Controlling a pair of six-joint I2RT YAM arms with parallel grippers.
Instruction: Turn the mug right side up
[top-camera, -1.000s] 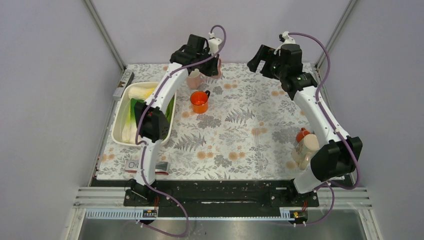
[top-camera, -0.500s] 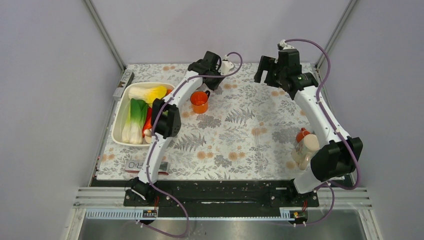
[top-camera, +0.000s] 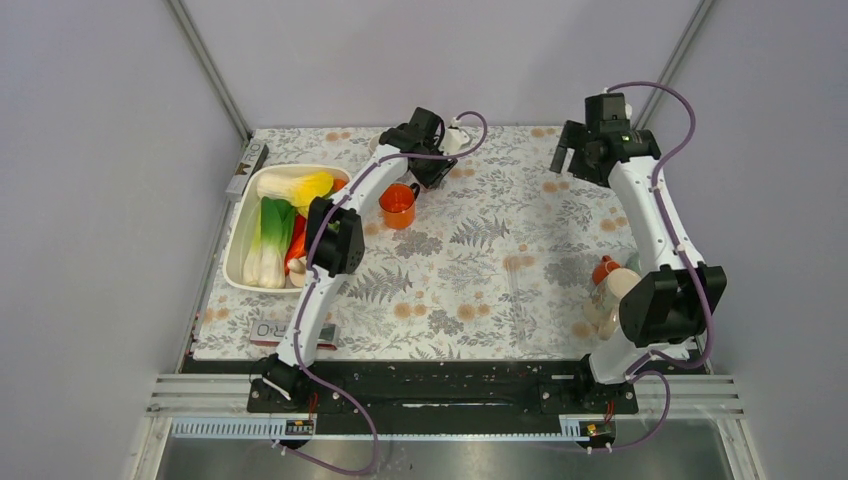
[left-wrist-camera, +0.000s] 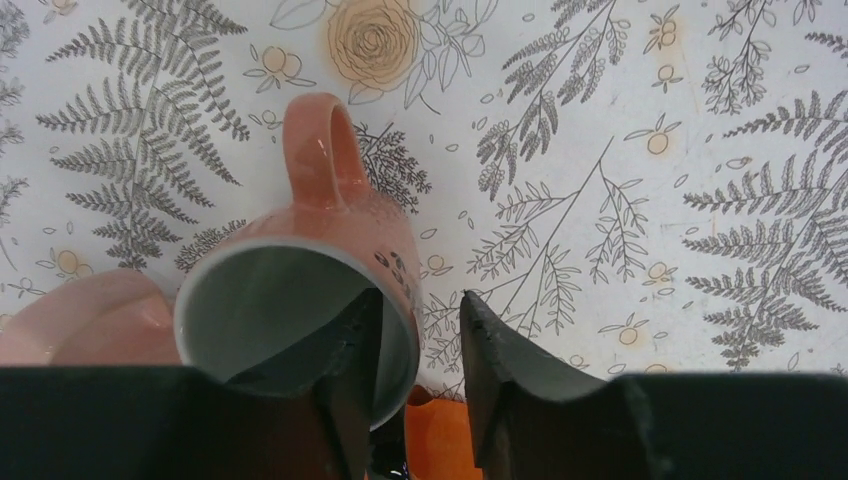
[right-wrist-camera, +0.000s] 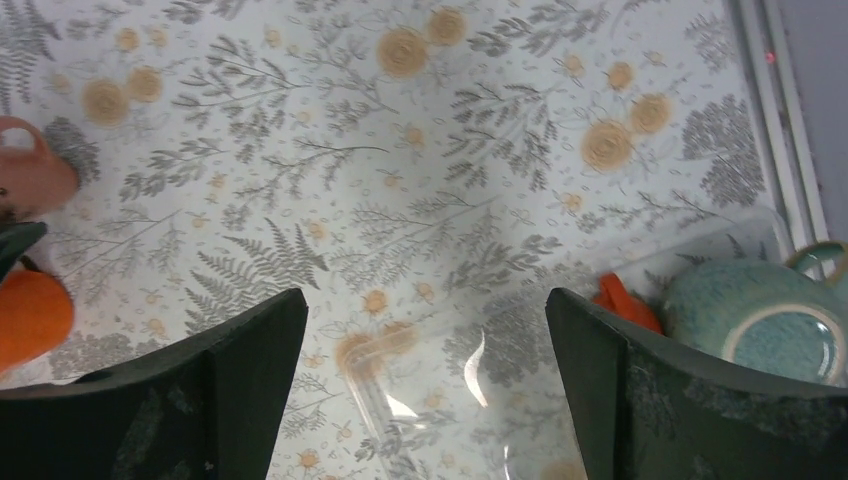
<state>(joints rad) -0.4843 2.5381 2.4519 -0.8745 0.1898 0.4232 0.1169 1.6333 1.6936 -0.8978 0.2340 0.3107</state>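
The pink mug (left-wrist-camera: 320, 210) shows in the left wrist view with its mouth turned up towards the camera and its handle (left-wrist-camera: 318, 150) pointing away. My left gripper (left-wrist-camera: 420, 300) straddles the mug's near wall. One finger is inside the mug and the other finger (left-wrist-camera: 500, 370) is outside, with a thin gap to the wall. In the top view the left gripper (top-camera: 433, 170) hides the mug at the back of the table. My right gripper (top-camera: 568, 158) is wide open and empty, high at the back right (right-wrist-camera: 425, 300).
An orange mug (top-camera: 398, 205) stands just in front of the left gripper. A second pink vessel (left-wrist-camera: 80, 320) sits beside the mug. A white tray (top-camera: 240, 215) of vegetables is at the left. A capped bottle (top-camera: 610, 290), a teal cup (right-wrist-camera: 760, 320) and a clear container (right-wrist-camera: 450, 380) are at the right.
The left arm came down and its wrist turned over, so the pink mug seen earlier at the back is now hidden under the gripper. The right arm drew back to the right.
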